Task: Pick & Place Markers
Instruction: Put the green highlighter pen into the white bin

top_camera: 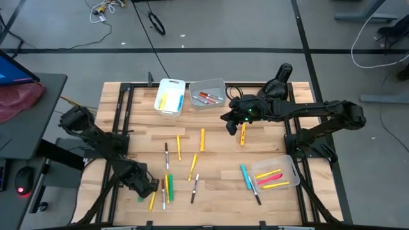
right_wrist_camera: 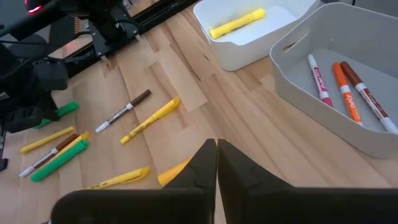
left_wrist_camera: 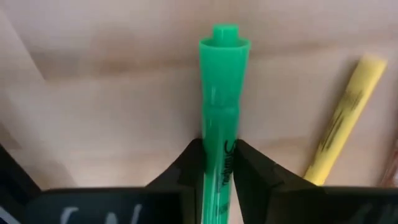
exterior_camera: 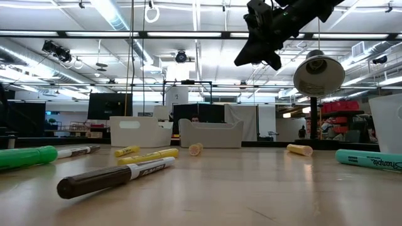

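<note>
Markers (top_camera: 192, 167) lie scattered across the wooden table (top_camera: 217, 144) as the left gripper (left_wrist_camera: 219, 171) clamps a green marker (left_wrist_camera: 221, 112) near the front-left corner; the right gripper (right_wrist_camera: 216, 163) hovers mid-table with fingers pressed together, empty.

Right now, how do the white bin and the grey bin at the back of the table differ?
The white bin holds yellow and blue markers; the grey bin holds red, orange and dark-capped markers. The white bin is bright white, the grey bin duller. In the high view the white bin stands left of the grey one. Both are open-topped rectangular bins, side by side.
</note>
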Controlling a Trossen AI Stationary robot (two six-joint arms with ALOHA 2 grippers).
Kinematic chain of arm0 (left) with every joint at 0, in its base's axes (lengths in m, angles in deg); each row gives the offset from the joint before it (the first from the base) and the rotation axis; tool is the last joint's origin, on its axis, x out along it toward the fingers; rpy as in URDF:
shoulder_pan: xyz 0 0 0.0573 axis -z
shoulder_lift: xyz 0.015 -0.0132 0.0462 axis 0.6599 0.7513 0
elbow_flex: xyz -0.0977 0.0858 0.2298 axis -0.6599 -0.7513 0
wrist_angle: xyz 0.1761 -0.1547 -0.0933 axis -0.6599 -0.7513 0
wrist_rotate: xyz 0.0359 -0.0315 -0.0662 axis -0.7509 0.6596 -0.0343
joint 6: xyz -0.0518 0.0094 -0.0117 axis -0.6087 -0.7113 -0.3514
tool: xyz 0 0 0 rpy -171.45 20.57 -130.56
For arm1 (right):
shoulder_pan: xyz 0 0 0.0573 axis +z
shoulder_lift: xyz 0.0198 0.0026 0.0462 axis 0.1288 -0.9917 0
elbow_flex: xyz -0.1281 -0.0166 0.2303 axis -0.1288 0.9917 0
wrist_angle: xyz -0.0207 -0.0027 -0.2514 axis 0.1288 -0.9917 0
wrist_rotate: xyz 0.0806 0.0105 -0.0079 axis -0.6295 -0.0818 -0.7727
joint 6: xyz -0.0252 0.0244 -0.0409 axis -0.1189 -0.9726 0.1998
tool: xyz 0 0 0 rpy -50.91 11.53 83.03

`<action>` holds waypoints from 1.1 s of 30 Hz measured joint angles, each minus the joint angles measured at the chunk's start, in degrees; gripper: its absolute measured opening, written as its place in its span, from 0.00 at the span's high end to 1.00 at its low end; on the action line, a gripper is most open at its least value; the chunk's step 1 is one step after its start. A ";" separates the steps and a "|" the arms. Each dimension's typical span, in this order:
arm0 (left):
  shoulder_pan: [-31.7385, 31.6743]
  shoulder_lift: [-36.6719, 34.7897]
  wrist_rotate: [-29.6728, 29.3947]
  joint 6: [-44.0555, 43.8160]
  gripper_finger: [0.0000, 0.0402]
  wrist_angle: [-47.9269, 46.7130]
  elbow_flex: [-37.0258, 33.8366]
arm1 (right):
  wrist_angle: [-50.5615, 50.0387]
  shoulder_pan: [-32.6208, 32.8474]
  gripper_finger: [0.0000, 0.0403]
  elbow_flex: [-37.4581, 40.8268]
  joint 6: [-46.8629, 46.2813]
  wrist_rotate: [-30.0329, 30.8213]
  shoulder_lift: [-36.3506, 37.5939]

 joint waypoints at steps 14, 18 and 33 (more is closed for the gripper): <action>-40.19 -23.32 -27.93 41.62 0.84 -18.43 1.56 | 2.92 -0.02 0.96 0.00 -0.29 0.00 -0.02; -57.68 -24.09 -27.50 65.74 0.84 -13.32 8.78 | 3.44 -0.02 0.96 0.00 -1.77 0.03 -0.02; -84.70 5.96 -15.96 106.01 0.84 -3.44 38.73 | 6.33 -0.02 0.96 0.00 -5.27 0.15 -0.04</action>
